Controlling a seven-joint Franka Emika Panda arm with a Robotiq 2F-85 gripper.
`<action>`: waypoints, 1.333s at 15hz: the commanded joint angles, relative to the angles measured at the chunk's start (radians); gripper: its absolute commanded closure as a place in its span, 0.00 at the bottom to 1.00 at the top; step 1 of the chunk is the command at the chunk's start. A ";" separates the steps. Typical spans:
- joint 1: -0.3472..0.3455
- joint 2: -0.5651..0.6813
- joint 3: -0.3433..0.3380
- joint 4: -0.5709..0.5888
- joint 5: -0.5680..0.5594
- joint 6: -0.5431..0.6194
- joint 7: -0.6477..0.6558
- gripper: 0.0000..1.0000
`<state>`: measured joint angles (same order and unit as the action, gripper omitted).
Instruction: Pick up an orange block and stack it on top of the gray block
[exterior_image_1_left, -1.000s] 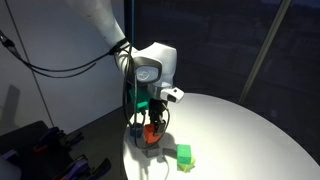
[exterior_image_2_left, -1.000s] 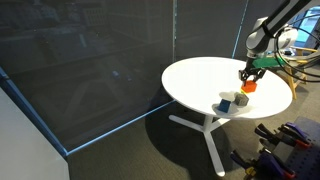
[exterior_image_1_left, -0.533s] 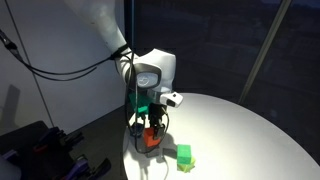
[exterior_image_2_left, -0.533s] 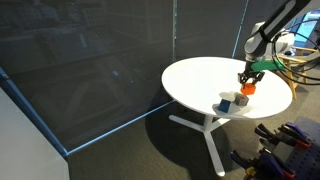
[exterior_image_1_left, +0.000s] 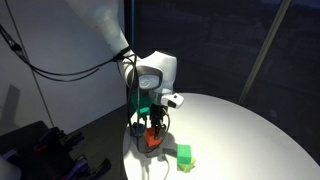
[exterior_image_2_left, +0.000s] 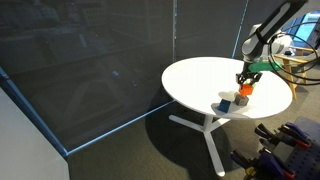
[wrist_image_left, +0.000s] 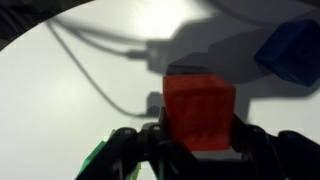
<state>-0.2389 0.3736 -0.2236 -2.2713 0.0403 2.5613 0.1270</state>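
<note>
- The orange block (exterior_image_1_left: 152, 137) (exterior_image_2_left: 245, 88) (wrist_image_left: 198, 110) is being clamped between the jaws, which are clenched on two opposite side faces.
- In the wrist view it is being seen nearly top-down: one broad flat face is being turned up to the camera, and the edges are being held square to the jaws, not twisted.
- No long axis is being shown; the block is being seen as a cube with sides of like length.
- It is being carried centred in the jaws, between the two fingers (wrist_image_left: 255, 146), with most of it sticking out past the fingertips.
- In the wrist view it is being held clear of the white bench (exterior_image_1_left: 250, 130) (exterior_image_2_left: 200, 80) (wrist_image_left: 60, 80), and its shadow is being cast just beside it.
- In an exterior view it is being held just above and beside the gray block (exterior_image_2_left: 241, 100), and whether the two are touching cannot be told.
- A blue block (exterior_image_2_left: 226, 104) (wrist_image_left: 290, 55) is being seen next to the gray one.
- A green block (exterior_image_1_left: 184, 154) is being seen farther in from the bench rim, apart from the jaws.
</note>
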 joint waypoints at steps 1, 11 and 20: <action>-0.009 0.024 0.009 0.032 0.026 -0.002 -0.025 0.70; -0.011 0.052 0.013 0.047 0.026 -0.002 -0.028 0.70; -0.011 0.054 0.013 0.047 0.026 -0.004 -0.029 0.15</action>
<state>-0.2389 0.4228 -0.2182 -2.2412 0.0413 2.5613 0.1270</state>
